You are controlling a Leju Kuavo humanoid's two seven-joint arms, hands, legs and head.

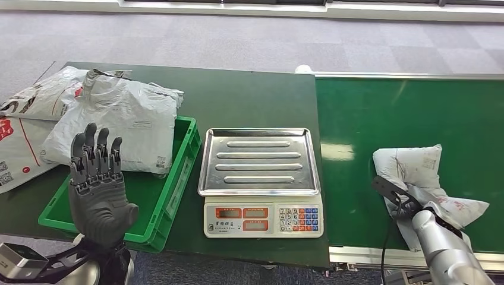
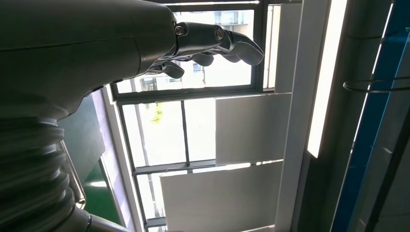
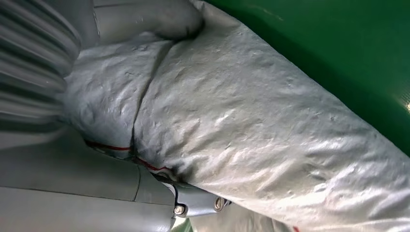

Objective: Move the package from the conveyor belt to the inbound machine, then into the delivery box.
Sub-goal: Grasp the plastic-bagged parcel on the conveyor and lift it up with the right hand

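A crumpled white poly-bag package (image 1: pixel 416 166) lies on the green conveyor belt (image 1: pixel 386 113) at the right. My right hand (image 1: pixel 414 209) grips its near end; in the right wrist view the package (image 3: pixel 251 125) sits between the thumb and the fingers of that hand (image 3: pixel 72 169). The inbound machine, a scale with a steel tray (image 1: pixel 260 160), stands in the middle with nothing on it. The green delivery box (image 1: pixel 185 155) is to its left. My left hand (image 1: pixel 97 184) is raised upright over the box's near end, fingers straight and holding nothing, and the left wrist view shows it (image 2: pixel 208 43) against windows.
A large white bag (image 1: pixel 119 116) rests on the far half of the green box. More white bags (image 1: pixel 27 127) lie on the dark table to its left. The belt's metal edge (image 1: pixel 380 255) runs along the front right.
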